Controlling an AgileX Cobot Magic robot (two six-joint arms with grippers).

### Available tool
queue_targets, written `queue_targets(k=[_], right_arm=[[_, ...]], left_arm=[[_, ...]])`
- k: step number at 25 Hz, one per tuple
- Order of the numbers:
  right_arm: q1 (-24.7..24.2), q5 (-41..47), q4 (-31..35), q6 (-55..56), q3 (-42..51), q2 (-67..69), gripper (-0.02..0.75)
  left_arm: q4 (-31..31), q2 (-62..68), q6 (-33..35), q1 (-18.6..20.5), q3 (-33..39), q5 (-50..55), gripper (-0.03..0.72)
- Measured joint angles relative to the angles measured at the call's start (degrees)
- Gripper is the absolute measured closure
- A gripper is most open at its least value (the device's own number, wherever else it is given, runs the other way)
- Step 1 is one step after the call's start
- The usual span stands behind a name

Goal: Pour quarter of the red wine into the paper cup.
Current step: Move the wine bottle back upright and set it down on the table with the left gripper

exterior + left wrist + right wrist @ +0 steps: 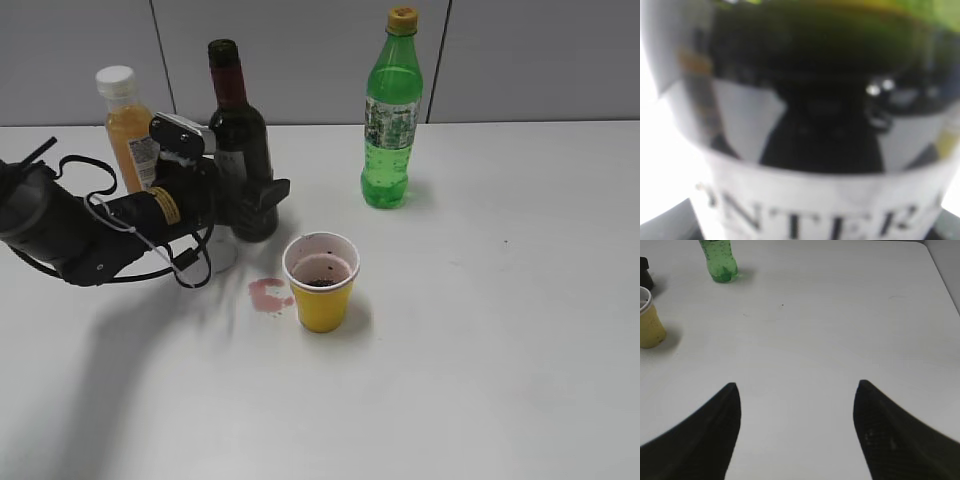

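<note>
The red wine bottle (238, 130), dark glass with maroon neck foil, stands upright at the back left with no cap. My left gripper (252, 205) is closed round its lower body. In the left wrist view the bottle (810, 100) and its white label fill the frame, blurred. The yellow paper cup (321, 300) stands in front and to the right of the bottle, with a little dark red liquid in its pink-stained inside. It also shows at the left edge of the right wrist view (649, 327). My right gripper (796, 390) is open and empty above bare table, out of the exterior view.
An orange juice bottle (128, 130) with a white cap stands just behind my left arm. A green soda bottle (390, 130) stands at the back right, also in the right wrist view (719, 260). A small red spill (267, 294) lies left of the cup.
</note>
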Motion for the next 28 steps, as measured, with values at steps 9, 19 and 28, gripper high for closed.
queue_targets(k=[9, 19, 28], right_arm=[[0.00, 0.00, 0.00, 0.00, 0.00, 0.00, 0.204], [0.00, 0.00, 0.00, 0.00, 0.00, 0.00, 0.204], [0.00, 0.00, 0.00, 0.00, 0.00, 0.00, 0.204]], left_arm=[[-0.58, -0.11, 0.00, -0.02, -0.07, 0.01, 0.144], [-2.05, -5.24, 0.00, -0.02, -0.77, -2.45, 0.038], [-0.23, -19.18, -0.11, -0.02, -0.72, 7.79, 0.045]])
